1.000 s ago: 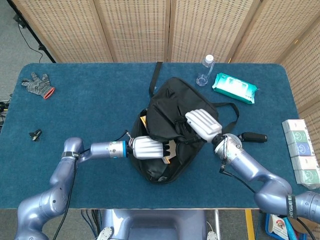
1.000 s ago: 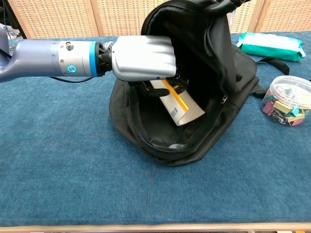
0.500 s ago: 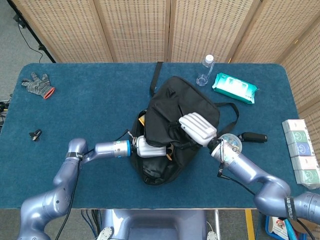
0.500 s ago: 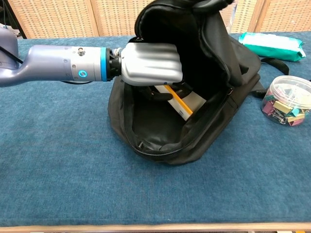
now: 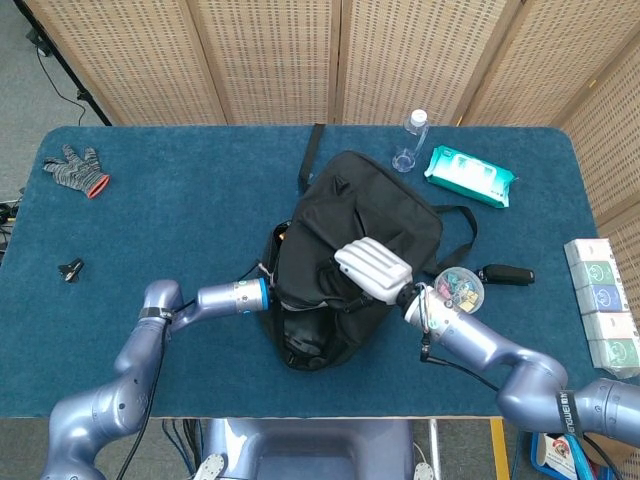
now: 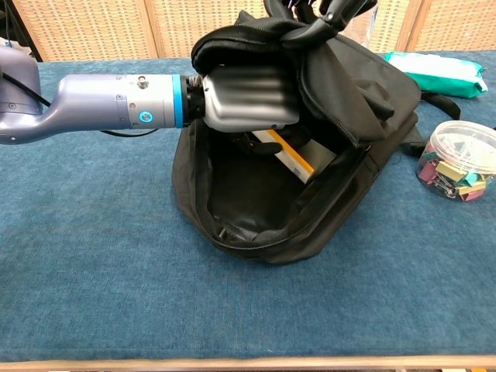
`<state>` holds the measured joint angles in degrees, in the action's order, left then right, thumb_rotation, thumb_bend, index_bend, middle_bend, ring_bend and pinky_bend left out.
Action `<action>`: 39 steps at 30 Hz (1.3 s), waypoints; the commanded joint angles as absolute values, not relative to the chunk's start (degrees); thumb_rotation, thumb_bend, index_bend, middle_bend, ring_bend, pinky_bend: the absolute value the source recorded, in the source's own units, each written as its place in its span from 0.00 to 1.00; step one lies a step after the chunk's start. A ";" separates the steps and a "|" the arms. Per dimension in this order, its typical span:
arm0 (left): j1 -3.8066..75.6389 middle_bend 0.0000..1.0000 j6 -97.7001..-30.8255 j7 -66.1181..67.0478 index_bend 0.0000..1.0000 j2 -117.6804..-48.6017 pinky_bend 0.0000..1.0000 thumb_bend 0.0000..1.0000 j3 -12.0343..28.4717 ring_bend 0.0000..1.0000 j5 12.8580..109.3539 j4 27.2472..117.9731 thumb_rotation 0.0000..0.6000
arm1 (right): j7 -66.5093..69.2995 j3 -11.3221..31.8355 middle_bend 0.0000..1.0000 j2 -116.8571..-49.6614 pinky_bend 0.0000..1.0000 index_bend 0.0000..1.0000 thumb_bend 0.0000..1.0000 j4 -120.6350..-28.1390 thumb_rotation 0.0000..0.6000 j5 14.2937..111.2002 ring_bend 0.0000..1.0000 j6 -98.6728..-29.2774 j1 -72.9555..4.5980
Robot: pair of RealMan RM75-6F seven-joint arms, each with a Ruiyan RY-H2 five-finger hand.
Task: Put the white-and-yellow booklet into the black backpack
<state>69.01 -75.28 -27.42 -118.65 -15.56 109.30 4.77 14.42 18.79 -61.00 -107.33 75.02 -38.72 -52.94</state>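
The black backpack [image 5: 355, 235] lies in the middle of the blue table [image 5: 180, 210], its mouth facing the front edge. My left hand [image 6: 246, 97] is inside the opening [image 6: 256, 198] and holds the white-and-yellow booklet [image 6: 297, 156], which slants down into the bag. In the head view the bag hides this hand and only its forearm [image 5: 228, 297] shows. My right hand [image 5: 372, 268] grips the backpack's upper flap [image 6: 349, 70] and holds it over the left hand.
A clear tub of clips [image 6: 458, 159] stands right of the bag, with a black stapler beside it. A wipes pack [image 5: 470, 175] and a bottle [image 5: 410, 140] lie behind. Boxes [image 5: 605, 300] sit at the right edge, a glove [image 5: 75, 168] far left.
My left hand has pushed deeper into the backpack with the booklet. My right hand has moved left and forward, bringing the flap down so the opening is narrower.
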 commanded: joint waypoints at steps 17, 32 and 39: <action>66.74 0.09 -85.62 -31.40 0.14 -115.89 0.48 0.09 -14.71 0.11 107.36 6.81 1.00 | 9.99 18.12 0.65 -62.09 0.93 0.61 0.47 -104.45 1.00 68.08 0.68 -39.53 -54.47; 59.94 0.07 -100.08 -38.86 0.18 -110.82 0.46 0.01 -13.95 0.10 106.15 9.38 1.00 | 4.91 16.67 0.65 -62.44 0.93 0.61 0.47 -104.03 1.00 62.11 0.68 -40.74 -54.89; 55.21 0.09 -106.29 -39.62 0.20 -107.09 0.46 0.01 -13.94 0.12 105.85 9.74 1.00 | 1.53 14.31 0.65 -64.72 0.92 0.61 0.47 -101.62 1.00 59.56 0.68 -40.90 -55.10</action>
